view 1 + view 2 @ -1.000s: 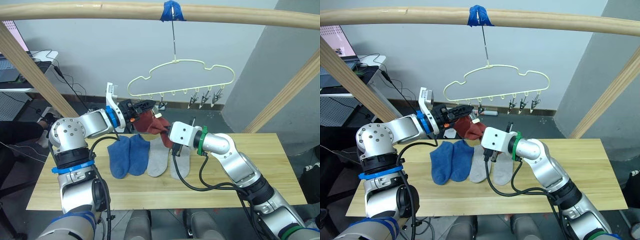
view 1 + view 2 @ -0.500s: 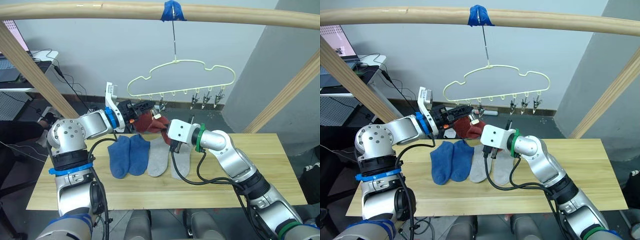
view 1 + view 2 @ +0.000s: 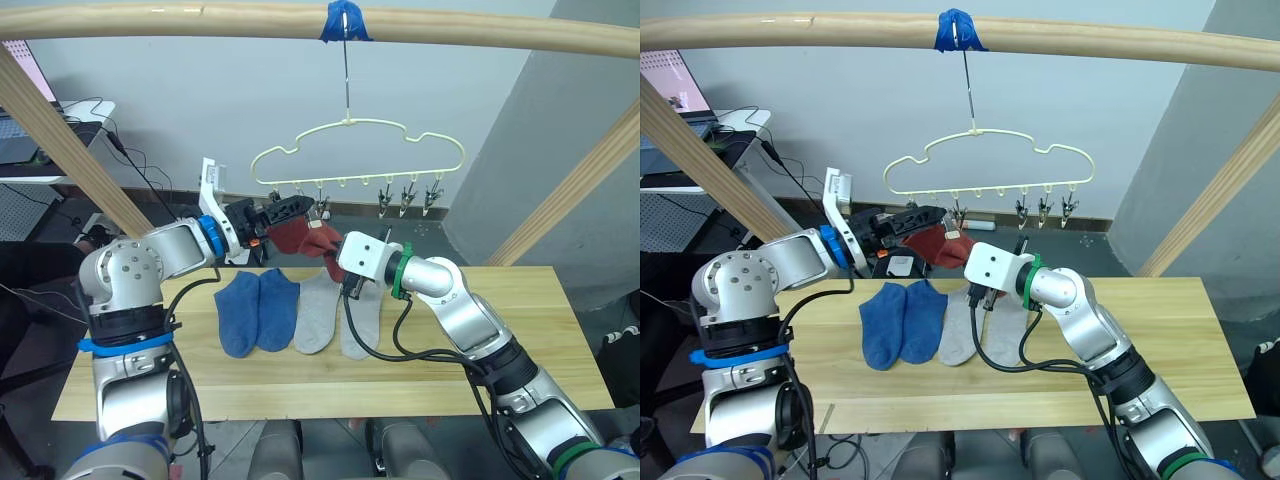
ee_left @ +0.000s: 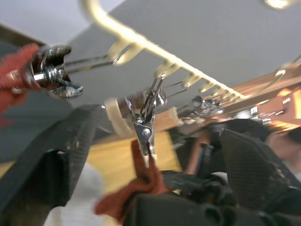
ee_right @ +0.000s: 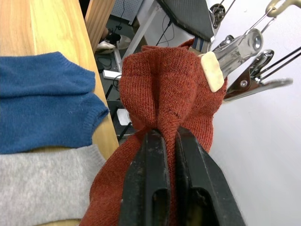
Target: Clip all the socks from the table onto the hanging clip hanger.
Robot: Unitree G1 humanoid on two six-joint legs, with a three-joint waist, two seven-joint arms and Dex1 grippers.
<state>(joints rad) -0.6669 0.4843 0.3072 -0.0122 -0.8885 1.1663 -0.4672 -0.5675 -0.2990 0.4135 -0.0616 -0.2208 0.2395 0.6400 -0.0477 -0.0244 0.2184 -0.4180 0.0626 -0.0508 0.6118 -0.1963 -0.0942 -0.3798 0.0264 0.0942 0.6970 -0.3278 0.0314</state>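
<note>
The pale-yellow clip hanger [image 3: 352,122] hangs from the wooden bar. A rust-red sock [image 3: 300,238] is bunched under its leftmost clips, and one clip [image 4: 143,134] bites the red fabric. My left gripper [image 3: 303,208] stands open around that clip, its fingers [image 4: 56,155] wide apart. My right gripper [image 5: 170,134] is shut on the red sock [image 5: 164,89] from below. More red fabric sits at a neighbouring clip [image 4: 47,75]; I cannot tell whether it is the same sock. Two blue socks [image 3: 258,310] and two light grey socks [image 3: 335,315] lie flat on the table [image 3: 520,340].
Three clips [image 3: 408,197] at the hanger's right end hang empty. The thick wooden bar [image 3: 200,18] with blue tape [image 3: 345,20] spans above, with slanted posts at left [image 3: 60,130] and right [image 3: 580,180]. A desk with cables stands behind at the left.
My left gripper has opened and drawn back a little to the left, leaving the clip shut on the red sock. The right gripper keeps its hold on the sock.
</note>
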